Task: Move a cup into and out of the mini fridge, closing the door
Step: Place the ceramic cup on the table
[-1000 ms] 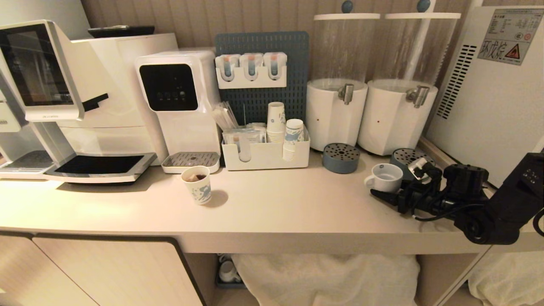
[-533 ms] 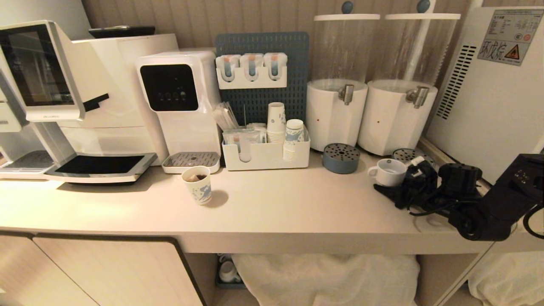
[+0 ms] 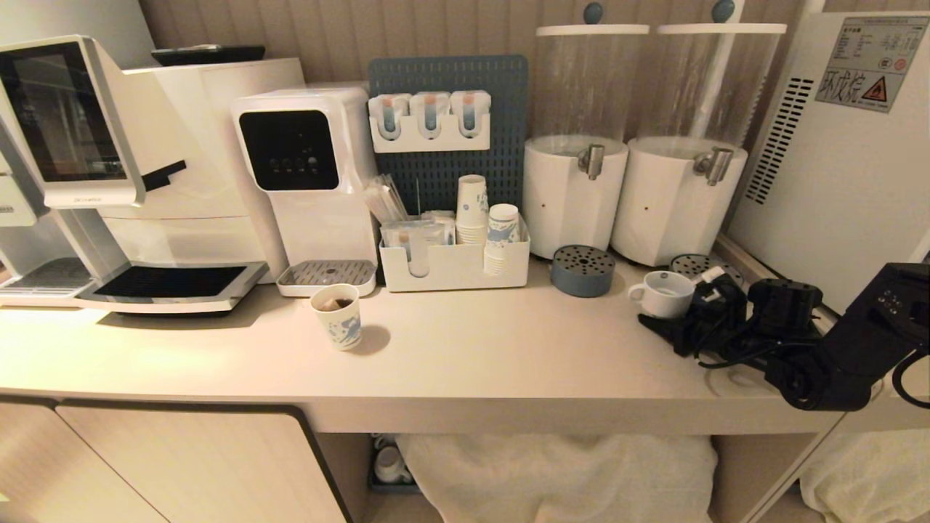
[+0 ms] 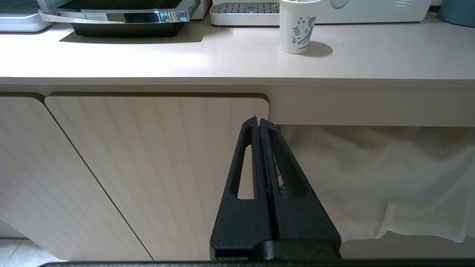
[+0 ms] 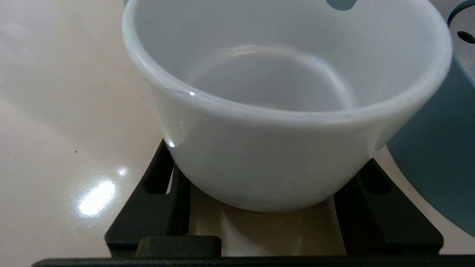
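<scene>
Now clamped — right gripper (image 5: 259, 200) fingers pressed against both sides of cup (image 3: 665, 293), lowered slightly and shifted toward mini fridge (image 3: 835, 181) since a second ago. Left gripper (image 4: 259, 124) shut, parked below counter — let go of cup next, probably.

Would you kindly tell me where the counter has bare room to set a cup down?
The widest bare patch of the counter lies along its front, between the patterned paper cup and the white cup. The back row is crowded: white caddy, blue disc, dispensers. The right end is taken by the right hand straddling the white cup.
</scene>
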